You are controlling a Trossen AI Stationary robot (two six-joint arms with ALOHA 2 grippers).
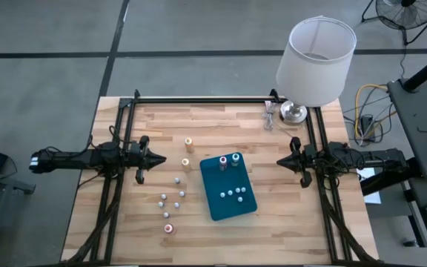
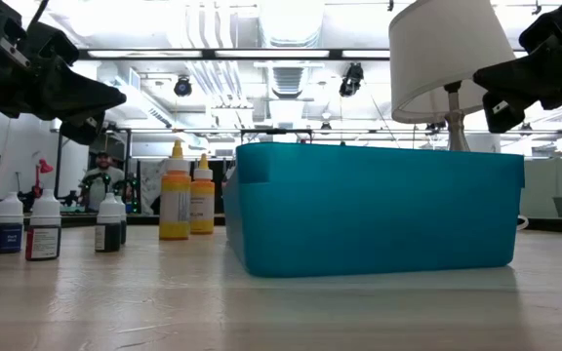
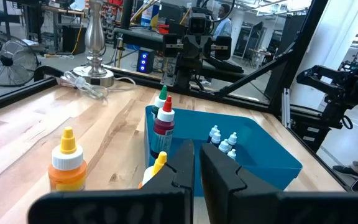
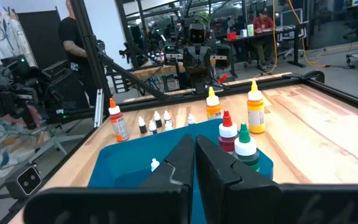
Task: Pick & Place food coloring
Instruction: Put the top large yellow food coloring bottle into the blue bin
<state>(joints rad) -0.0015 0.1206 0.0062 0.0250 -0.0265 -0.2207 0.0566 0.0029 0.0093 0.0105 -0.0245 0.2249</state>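
Observation:
The food coloring bottles stand upright on their bases. Two orange ones (image 1: 189,142) and several small white-capped ones (image 1: 176,200) are on the wooden table, left of the teal tray (image 1: 245,208). A red-topped one (image 1: 169,228) stands nearest the front edge. Inside the tray are two taller bottles (image 3: 165,121) and several small ones (image 1: 233,194). My left gripper (image 1: 161,160) hangs shut above the table's left side, pointing level toward the tray. My right gripper (image 1: 279,160) hangs shut at the right side, facing it. Neither has anything between its fingers (image 3: 182,168).
A lamp with a white shade (image 1: 315,61) and silver base (image 1: 293,113) stands at the far right corner, its cable (image 1: 270,119) beside it. Black frame rails (image 1: 199,99) run along the far edge and both sides. A person (image 2: 100,175) stands in the room beyond the table.

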